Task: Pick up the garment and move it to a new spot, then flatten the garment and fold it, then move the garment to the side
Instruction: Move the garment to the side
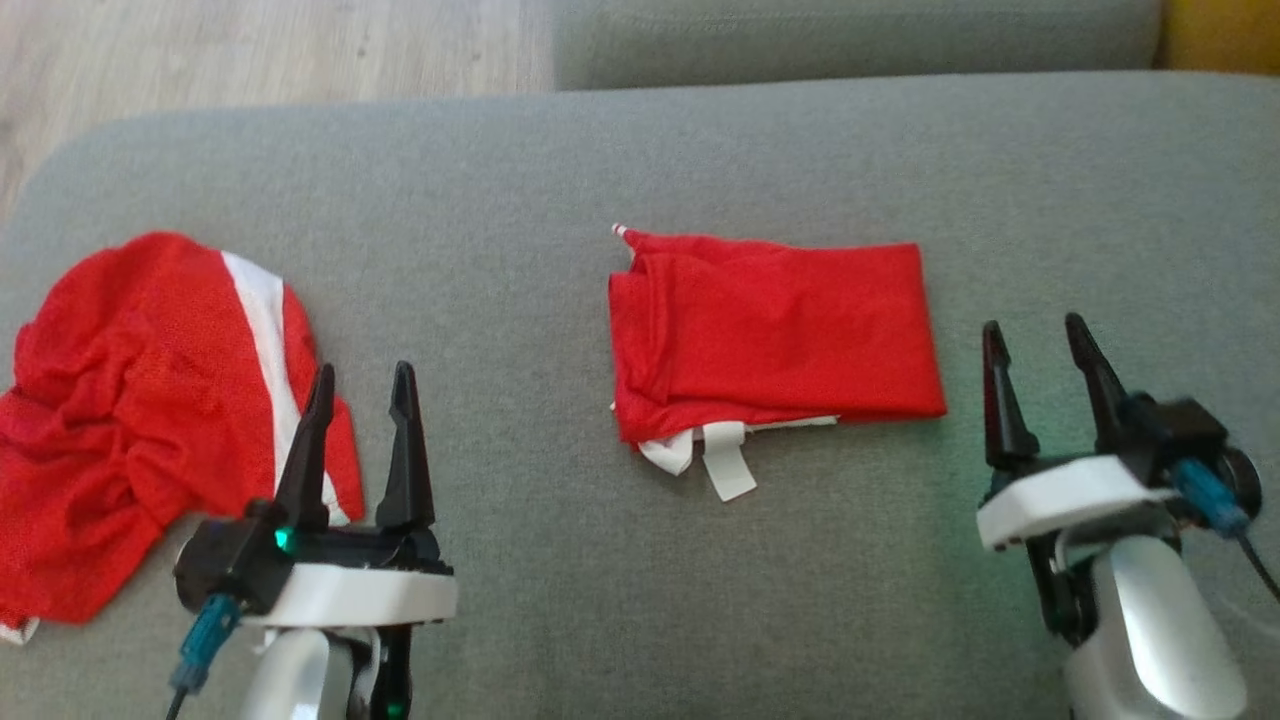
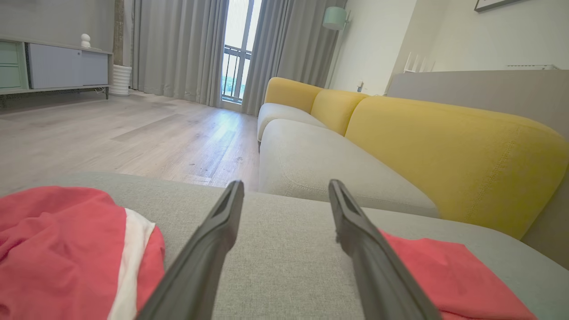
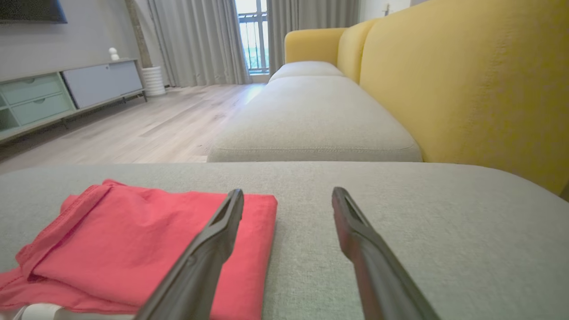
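Resting on the grey cushion (image 1: pixel 560 160) are two red pieces. Near the middle of the head view, a touch toward 3 o'clock, lies the folded red garment (image 1: pixel 775 335): a neat rectangle with white strips (image 1: pixel 725 465) poking out from under its 6 o'clock edge. At 9 o'clock is the crumpled red garment (image 1: pixel 140 420), a heap with a white stripe, well apart from the folded one.

At 7 o'clock the left gripper (image 1: pixel 364 367) has its fingers spread and empty. It is just beside the heap's 3 o'clock edge, and one finger overlaps the heap in the head view; I can't tell whether they touch. At 4 o'clock the right gripper (image 1: pixel 1032 322) also has its fingers apart and empty. It is near the folded piece's 3 o'clock edge but not on it.

Bare grey fabric lies between the two garments and ahead of each pair of fingers.

Around, in the left wrist view:
- Beyond the cushion at 12 o'clock is a sofa seat (image 2: pixel 320 164).
- A yellow backrest (image 2: pixel 453 151) sits at 2 o'clock.
- At 10 o'clock are the wood floor (image 2: pixel 133 129) and a low cabinet (image 2: pixel 62 66) with a small white figure (image 2: pixel 85 40) on top.
- Grey curtains (image 2: pixel 178 49) and a balcony door (image 2: pixel 238 53) are at 12 o'clock.
- A mint lamp (image 2: pixel 335 18) is at 1 o'clock.
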Controlling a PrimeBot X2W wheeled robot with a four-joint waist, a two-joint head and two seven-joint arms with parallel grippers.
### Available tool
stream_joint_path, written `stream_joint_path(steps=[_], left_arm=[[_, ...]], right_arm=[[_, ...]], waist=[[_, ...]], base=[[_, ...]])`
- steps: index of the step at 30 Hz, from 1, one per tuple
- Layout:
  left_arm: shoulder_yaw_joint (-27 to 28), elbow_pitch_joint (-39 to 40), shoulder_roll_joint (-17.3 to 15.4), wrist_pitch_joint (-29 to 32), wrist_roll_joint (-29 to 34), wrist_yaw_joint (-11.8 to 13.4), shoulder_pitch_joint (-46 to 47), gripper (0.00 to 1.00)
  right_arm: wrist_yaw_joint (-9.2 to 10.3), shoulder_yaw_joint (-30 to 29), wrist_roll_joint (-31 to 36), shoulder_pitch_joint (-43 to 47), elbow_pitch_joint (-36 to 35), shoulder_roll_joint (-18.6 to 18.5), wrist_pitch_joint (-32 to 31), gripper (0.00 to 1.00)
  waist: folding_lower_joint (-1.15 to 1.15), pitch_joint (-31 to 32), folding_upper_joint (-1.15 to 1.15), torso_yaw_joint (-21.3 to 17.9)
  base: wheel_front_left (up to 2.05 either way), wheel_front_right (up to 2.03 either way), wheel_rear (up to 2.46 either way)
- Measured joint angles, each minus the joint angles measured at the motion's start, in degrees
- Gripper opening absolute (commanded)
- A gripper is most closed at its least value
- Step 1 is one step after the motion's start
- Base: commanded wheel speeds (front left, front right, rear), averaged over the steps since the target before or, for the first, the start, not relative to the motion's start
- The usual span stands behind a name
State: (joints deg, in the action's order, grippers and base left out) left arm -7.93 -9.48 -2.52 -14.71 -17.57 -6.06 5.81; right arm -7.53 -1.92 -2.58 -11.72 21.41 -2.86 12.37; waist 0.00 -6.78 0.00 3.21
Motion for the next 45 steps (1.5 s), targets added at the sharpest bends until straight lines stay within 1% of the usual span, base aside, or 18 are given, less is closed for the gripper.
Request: stream_joint_path(steps=[3, 7, 11, 15, 20, 21, 22, 23, 26, 28, 30, 32, 34, 36, 37, 39, 43, 45], left_arm=[[-0.94, -0.22, 0.0, 0.0, -0.01, -0.02, 1.16, 1.0], [-1.71, -0.55, 0.03, 0.0, -0.02, -0.08, 3.78, 1.0], [-3.31, -1.04, 0.02, 0.0, 0.51, -0.49, 4.95, 1.0], [-4.16, -1.53, 0.03, 0.0, 0.51, -0.51, 4.95, 1.0], [-4.74, -1.65, 0.03, 0.0, 0.51, -0.49, 4.97, 1.0], [-4.76, -1.7, 0.03, 0.0, 0.51, -0.49, 4.98, 1.0], [-4.75, -1.75, 0.03, 0.0, 0.51, -0.49, 4.98, 1.0], [-4.74, -1.79, 0.03, 0.0, 0.51, -0.49, 4.99, 1.0], [-4.7, -1.8, 0.03, 0.0, 0.51, -0.48, 5.04, 1.0], [-4.74, -1.81, 0.02, 0.0, 0.51, -0.48, 5.05, 1.0], [-5.02, -1.82, 0.02, 0.0, 0.48, -0.49, 5.08, 1.0], [-5.2, -1.83, 0.02, 0.0, 0.51, -0.49, 5.14, 1.0], [-5.55, -1.83, 0.02, 0.0, 0.94, -0.51, 5.55, 1.0], [-5.89, -1.79, 0.02, 0.0, 1.34, -0.54, 6.15, 1.0], [-6.46, -1.74, 0.02, 0.0, 1.52, -0.58, 6.84, 1.0], [-6.97, -1.45, 0.03, 0.0, 1.6, -0.59, 7.67, 1.0], [-7.78, -0.92, 0.03, 0.0, 1.51, -1.01, 9.52, 1.0], [-8.21, -0.32, 0.04, 0.0, -0.26, -1.01, 10.21, 1.0]], right_arm=[[0.0, 0.48, 0.79, -2.58, 1.8, 0.0, -2.25, 1.0], [0.0, 0.01, 2.02, -5.9, 6.1, -0.01, -5.82, 1.0], [0.0, -0.37, 0.01, -8.55, 12.01, -0.02, -8.71, 1.0], [0.0, -0.33, -0.67, -11.06, 17.42, -0.02, -9.45, 1.0], [0.0, 1.37, -1.54, -14.62, 21.71, -0.48, -9.42, 1.0], [0.0, 1.71, -1.54, -15.12, 22.37, -0.62, -9.34, 0.95], [0.0, 1.94, -1.53, -15.44, 22.91, -0.69, -9.2, 0.36], [0.0, 2.13, -1.29, -15.76, 23.48, -0.71, -8.68, 0.0], [0.0, 2.89, 0.99, -16.22, 24.49, -0.46, -7.31, 0.0], [0.0, 2.97, 3.5, -16.51, 24.8, -0.21, -6.75, 0.0], [0.0, 3.27, 7.7, -16.94, 24.8, -0.34, -6.24, 0.0], [0.0, 3.38, 8.97, -17.23, 24.72, -0.42, -6.23, 0.0], [-0.01, 4.27, 10.71, -17.77, 24.48, -1.08, -6.21, 0.0], [0.0, 5.52, 11.9, -18.64, 24.04, -2.66, -5.94, 0.0], [0.0, 6.98, 12.65, -19.77, 23.58, -5.37, -5.89, 0.0], [0.0, 7.7, 12.92, -21.12, 23.23, -8.95, -5.9, 0.0], [0.0, 8.45, 12.76, -23.42, 23.17, -17.71, -6.32, 0.0], [0.0, 8.15, 12.62, -24.37, 23.18, -21.87, -6.23, 0.0]], waist=[[0.0, -1.76, 0.0, 0.81], [0.01, -4.21, 0.0, 2.2], [0.01, -6.01, 0.0, 4.04], [0.01, -7.0, 0.0, 5.48], [0.0, -7.4, 0.0, 6.27], [0.0, -7.38, 0.0, 6.3], [0.0, -7.34, 0.0, 6.27], [0.0, -7.27, 0.0, 6.18], [0.0, -6.89, 0.0, 5.54], [0.0, -6.58, 0.0, 4.85], [0.0, -6.36, 0.0, 3.93], [0.0, -6.3, 0.0, 3.41], [0.0, -6.27, 0.0, 2.15], [0.0, -6.33, 0.0, 0.7], [0.0, -6.51, 0.0, -0.77], [0.0, -6.95, 0.0, -2.06], [0.01, -8.93, 0.0, -3.42], [0.0, -10.23, 0.0, -3.69]], base=[[0.0, 0.0, 0.0], [0.0, 0.0, 0.0], [0.0, 0.0, 0.0], [0.0, 0.0, 0.0], [0.0, 0.0, 0.0], [0.0, 0.0, 0.0], [0.0, 0.0, 0.0], [0.0, 0.0, 0.0], [0.0, 0.0, 0.0], [0.0, 0.0, 0.0], [0.0, 0.0, 0.0], [0.0, 0.0, 0.0], [0.0, 0.0, 0.0], [0.0, 0.0, 0.0], [0.0, 0.0, 0.0], [0.0, 0.0, 0.0], [0.0, 0.0, 0.0], [0.0, 0.0, 0.0]])
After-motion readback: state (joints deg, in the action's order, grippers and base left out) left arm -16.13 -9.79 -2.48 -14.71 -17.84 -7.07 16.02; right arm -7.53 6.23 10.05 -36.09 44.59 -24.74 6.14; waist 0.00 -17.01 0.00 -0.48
